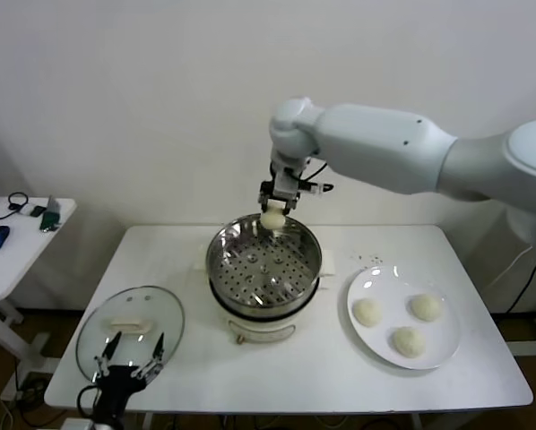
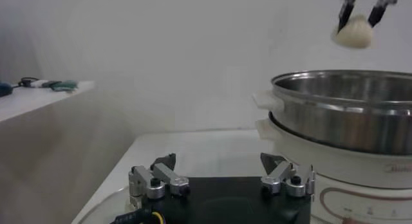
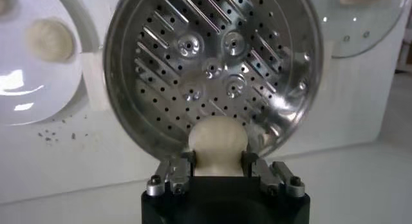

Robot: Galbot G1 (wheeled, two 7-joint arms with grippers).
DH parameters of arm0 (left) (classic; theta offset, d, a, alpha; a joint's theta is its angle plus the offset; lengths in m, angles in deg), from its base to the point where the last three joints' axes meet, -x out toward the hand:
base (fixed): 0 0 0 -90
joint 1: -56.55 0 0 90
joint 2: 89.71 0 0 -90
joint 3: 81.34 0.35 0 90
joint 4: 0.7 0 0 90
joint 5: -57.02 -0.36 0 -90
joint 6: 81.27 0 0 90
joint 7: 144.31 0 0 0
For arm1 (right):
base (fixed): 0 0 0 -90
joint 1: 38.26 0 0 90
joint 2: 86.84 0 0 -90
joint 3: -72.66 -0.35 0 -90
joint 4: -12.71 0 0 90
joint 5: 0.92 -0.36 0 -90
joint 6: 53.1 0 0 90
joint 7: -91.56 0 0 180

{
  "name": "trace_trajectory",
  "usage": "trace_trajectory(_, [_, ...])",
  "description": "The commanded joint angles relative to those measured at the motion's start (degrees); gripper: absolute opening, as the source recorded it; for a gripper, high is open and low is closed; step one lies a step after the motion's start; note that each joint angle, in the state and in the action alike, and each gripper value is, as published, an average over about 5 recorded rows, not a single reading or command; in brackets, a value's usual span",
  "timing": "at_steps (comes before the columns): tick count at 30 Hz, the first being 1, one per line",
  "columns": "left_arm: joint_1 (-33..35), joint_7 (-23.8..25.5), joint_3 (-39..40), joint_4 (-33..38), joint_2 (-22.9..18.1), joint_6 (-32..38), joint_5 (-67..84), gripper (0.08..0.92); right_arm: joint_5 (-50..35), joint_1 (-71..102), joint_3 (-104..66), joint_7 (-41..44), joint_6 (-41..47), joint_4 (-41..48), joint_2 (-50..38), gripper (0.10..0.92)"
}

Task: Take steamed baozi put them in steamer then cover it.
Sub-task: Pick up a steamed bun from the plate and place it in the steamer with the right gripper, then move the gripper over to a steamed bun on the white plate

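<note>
A plain white wall backs a white table [image 1: 277, 376], with a smaller side table [image 1: 17, 255] off to the robot's left.

The right gripper [image 1: 275, 208] is pinched on one steamed baozi [image 1: 273, 219], its fingers [image 3: 185, 162] pressed into the bun's sides; in the right wrist view the dough bulges between them. The bun hangs in the air over the far rim of the steamer [image 1: 263, 269], clear of the metal and not yet inside. The left gripper [image 1: 129, 356] hangs with its fingers spread wide, well above the near left corner of the table, over the near edge of the cover [image 1: 130, 324]; it does not touch the glass.

The held bun is smooth, cream-white and rounded. The steamer's perforated tray [image 3: 209, 64] shows bare metal with rows of holes and slots. Three more buns [image 1: 410, 340] lie on a white plate [image 1: 447, 354] to the steamer's right, apart from one another. The cover lies flat on the table, its whitish handle up.

The right arm [image 1: 411, 152] reaches in from the right, bent at the wrist so the gripper points downward at the pot.
</note>
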Motion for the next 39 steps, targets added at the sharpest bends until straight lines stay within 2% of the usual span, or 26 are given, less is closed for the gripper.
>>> trace_trajectory(1, [-0.07,-0.02,-0.06,-0.53,0.18,0.14,0.06,0.823,4.96,7.86,-1.03,-1.89,-1.3,4.01,2.01,0.501])
trace_trajectory(12, [-0.48,-0.03,0.11,-1.45,0.33,0.45,0.09,0.823,6.74,11.4,-3.46,-4.45,-1.79,9.08,3.41,0.503])
trace_trajectory(17, [-0.43,-0.06,0.18,-1.52,0.38,0.67,0.14,0.823,6.66,11.57,-3.97,-5.03,-2.34,10.98,3.92,0.534])
trace_trajectory(28, [-0.68,-0.23,0.71,-1.76,0.25,1.11,0.19,0.823,1.25,9.55,-4.03,-4.62,-2.44,10.47,2.93,0.805])
trace_trajectory(32, [-0.57,-0.21,0.93,-1.58,0.22,1.13,0.2,0.823,-10.53,3.1,-2.2,0.4,-0.67,6.99,0.15,0.821])
trace_trajectory(35, [-0.41,-0.14,1.16,-1.36,0.3,1.0,0.61,0.823,-25.17,-4.93,3.25,5.43,3.88,2.3,-3.61,0.823])
trace_trajectory(39, [-0.66,-0.05,1.25,-1.15,0.45,0.63,1.06,0.823,-44.9,-14.84,13.25,10.38,14.73,-4.88,-10.51,0.823])
